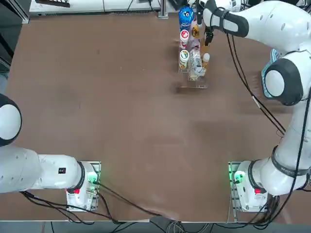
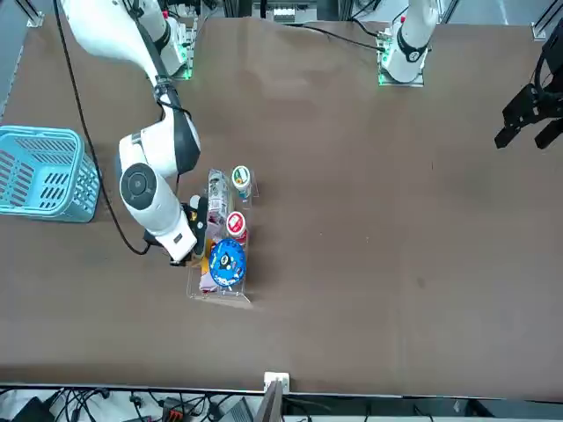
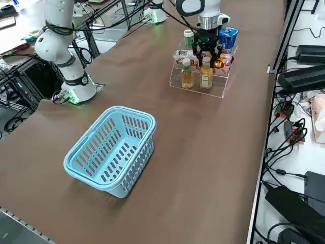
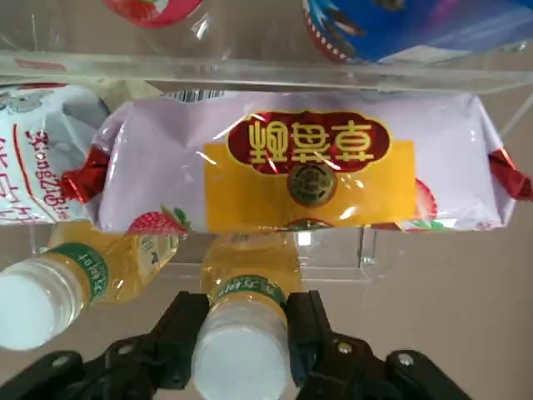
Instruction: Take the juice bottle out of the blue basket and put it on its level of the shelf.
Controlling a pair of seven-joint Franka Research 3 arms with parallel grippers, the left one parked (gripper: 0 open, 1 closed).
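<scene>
the right gripper (image 4: 241,333) sits low in the middle of the wrist frame, its two black fingers (image 4: 179,337) closed against the neck of the juice bottle (image 4: 246,329), one on each side just under the white cap. the bottle stands upright between them, cap toward the camera, its pale yellow body running down to the clear acrylic shelf (image 4: 275,71). a second white-capped bottle (image 4: 62,287) with yellow liquid stands just beside it at the lower left of that frame, apart from the fingers. past both bottles a lilac snack packet (image 4: 300,171) with a yellow and red label lies across the next level of the rack.

in the right side view the gripper (image 3: 207,51) is in the upper middle, coming straight down onto the shelf (image 3: 200,84), with the juice bottle (image 3: 206,73) directly beneath it on the front, lowest row and the other bottle (image 3: 187,73) to its left. the blue basket (image 3: 112,150) lies well apart in the lower left of that frame, on the brown table (image 3: 203,168), with no bottle showing in it.

in the top view the shelf (image 1: 192,82) is at upper centre, and the gripper (image 1: 209,38) hangs at its right edge. in the front view the basket (image 2: 44,171) is at the left edge and the shelf (image 2: 220,294) lies left of centre, the gripper (image 2: 201,230) at its left side.
</scene>
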